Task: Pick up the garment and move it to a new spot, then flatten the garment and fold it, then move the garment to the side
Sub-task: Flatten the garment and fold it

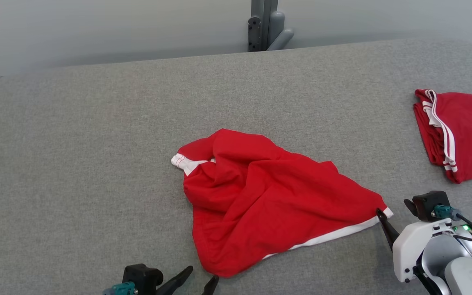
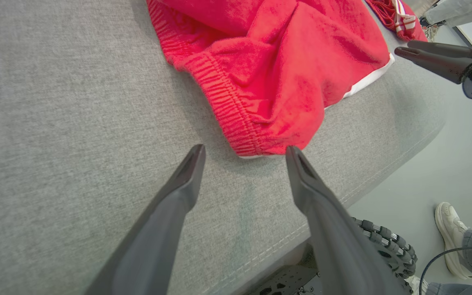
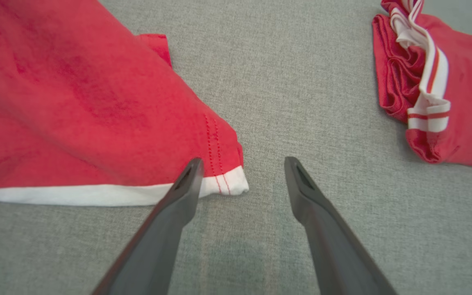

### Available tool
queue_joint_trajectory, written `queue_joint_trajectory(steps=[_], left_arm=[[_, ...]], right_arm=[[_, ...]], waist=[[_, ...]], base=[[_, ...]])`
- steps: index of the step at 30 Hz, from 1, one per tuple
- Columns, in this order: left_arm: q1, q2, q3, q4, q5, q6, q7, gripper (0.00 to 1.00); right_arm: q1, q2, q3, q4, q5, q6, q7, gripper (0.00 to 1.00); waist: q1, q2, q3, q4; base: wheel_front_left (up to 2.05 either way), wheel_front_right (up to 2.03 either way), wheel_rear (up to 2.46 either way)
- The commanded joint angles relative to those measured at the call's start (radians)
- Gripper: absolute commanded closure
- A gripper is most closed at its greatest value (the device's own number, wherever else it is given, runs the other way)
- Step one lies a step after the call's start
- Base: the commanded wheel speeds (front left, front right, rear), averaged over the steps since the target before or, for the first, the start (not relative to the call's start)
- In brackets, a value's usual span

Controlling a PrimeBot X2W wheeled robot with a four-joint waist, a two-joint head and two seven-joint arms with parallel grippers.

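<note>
Crumpled garment (image 1: 268, 196) centre, folded garment (image 1: 461, 131) right, left free

Bright even light, soft shadows, no glare, wide-angle edge distortion

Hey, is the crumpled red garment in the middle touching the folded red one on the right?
Apart. The head view shows bare grey cushion between the crumpled garment and the folded garment.

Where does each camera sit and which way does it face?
Right wrist: on the right arm, looking along the right hand at the white-hemmed corner of the crumpled red cloth garment.
Left wrist: on the left arm, looking along the left hand at the garment's ribbed waistband; right hand upper right.
Head: on the head, facing forward and down over the grey fabric surface; both hands at the bottom.
Shared: all show that garment.
</note>
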Motion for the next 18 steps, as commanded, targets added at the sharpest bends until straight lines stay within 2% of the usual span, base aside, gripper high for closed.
queue_joint_trajectory(steps=[1,11,18], left_arm=[[-0.023,0.014,-0.013,0.003,-0.004,0.0,-0.002,0.0],[-0.108,0.027,-0.082,0.057,-0.036,0.0,-0.049,0.0],[-0.181,0.047,-0.171,0.077,-0.072,0.0,-0.058,0.0]], right_arm=[[-0.018,-0.004,-0.003,0.003,0.003,-0.001,-0.002,0.0],[-0.049,0.005,0.007,0.012,0.008,-0.001,0.014,0.0],[-0.061,0.003,0.029,0.008,0.035,-0.001,0.062,0.0]], waist=[[0.0,-0.0001,0.019,0.008],[0.0,-0.0001,0.08,0.002],[0.0,-0.0001,0.137,0.002]], base=[[0.0,0.0,0.0],[0.0,0.0,0.0],[0.0,0.0,0.0]])
